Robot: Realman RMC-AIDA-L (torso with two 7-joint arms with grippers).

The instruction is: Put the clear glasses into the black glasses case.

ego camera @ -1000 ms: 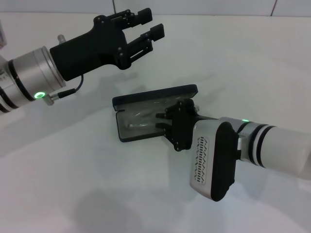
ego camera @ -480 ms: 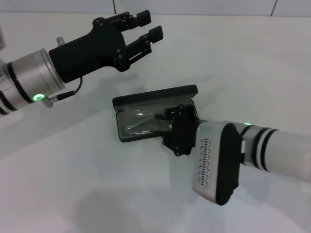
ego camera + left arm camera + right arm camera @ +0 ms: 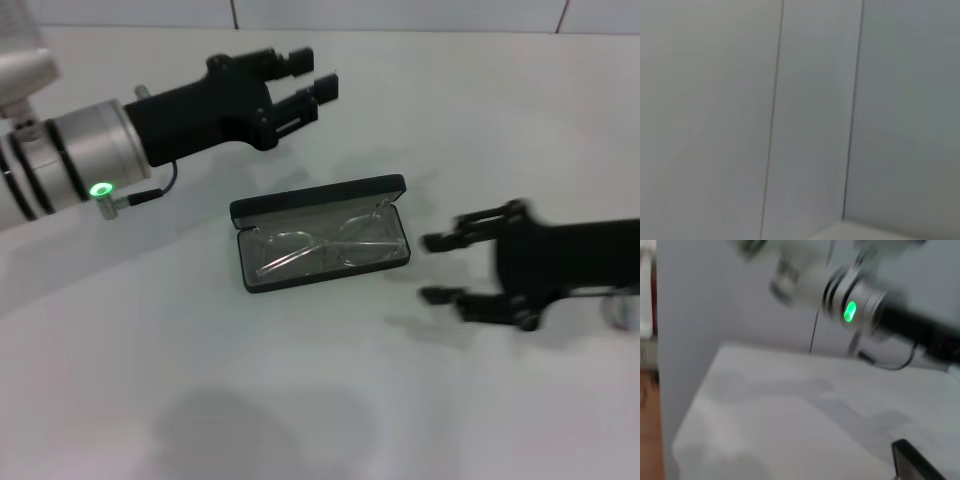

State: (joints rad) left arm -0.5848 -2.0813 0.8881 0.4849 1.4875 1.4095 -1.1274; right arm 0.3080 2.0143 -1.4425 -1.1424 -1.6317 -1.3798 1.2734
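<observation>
White table (image 3: pixel 150 400) carries the black glasses case (image 3: pixel 318 245), lid up, clear glasses (image 3: pixel 320 248) inside. Right claw (image 3: pixel 440 268) spread beside it, left claw (image 3: pixel 318 76) spread above. Closing should press the lid evenly.

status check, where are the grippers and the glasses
Right gripper open, empty, right of the case. Left gripper open, above the table behind it. Glasses lie in the open case. Nothing in the way.
</observation>
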